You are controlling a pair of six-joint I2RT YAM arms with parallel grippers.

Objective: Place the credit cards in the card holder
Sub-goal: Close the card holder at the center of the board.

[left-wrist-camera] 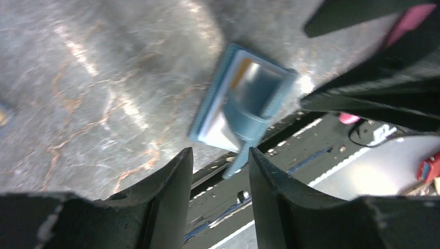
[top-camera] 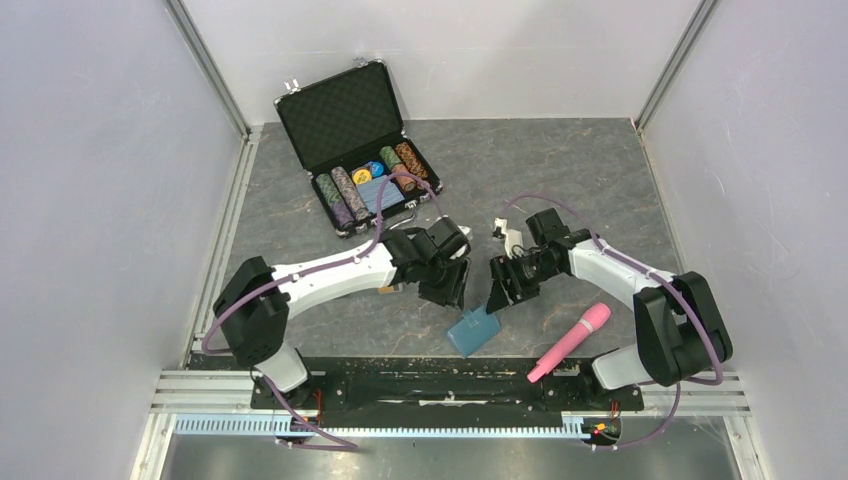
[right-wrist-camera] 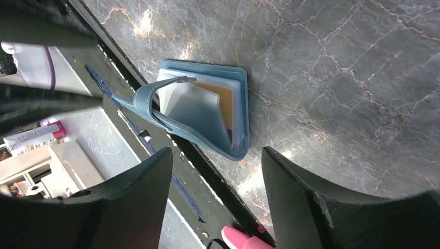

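Note:
The teal-blue card holder (top-camera: 473, 331) lies part-open on the grey table by its near edge, its strap pointing away from the black rail. A gold-orange credit card (right-wrist-camera: 224, 99) sits tucked in its sleeves, and its edge (left-wrist-camera: 238, 73) also shows from the left wrist. My left gripper (top-camera: 447, 286) hovers just behind and left of the holder (left-wrist-camera: 249, 85), open with nothing between its fingers (left-wrist-camera: 179, 176). Just behind and right of the holder (right-wrist-camera: 193, 110) hovers my right gripper (top-camera: 503, 287), also open and holding nothing. Neither gripper (left-wrist-camera: 220, 155) (right-wrist-camera: 215, 153) touches it.
An open black briefcase (top-camera: 355, 145) of poker chips stands at the back left. A pink cylindrical object (top-camera: 570, 342) lies by the near edge, right of the holder, and shows again (right-wrist-camera: 241, 238) from the right wrist. A small orange edge (top-camera: 386, 290) peeks from under my left arm.

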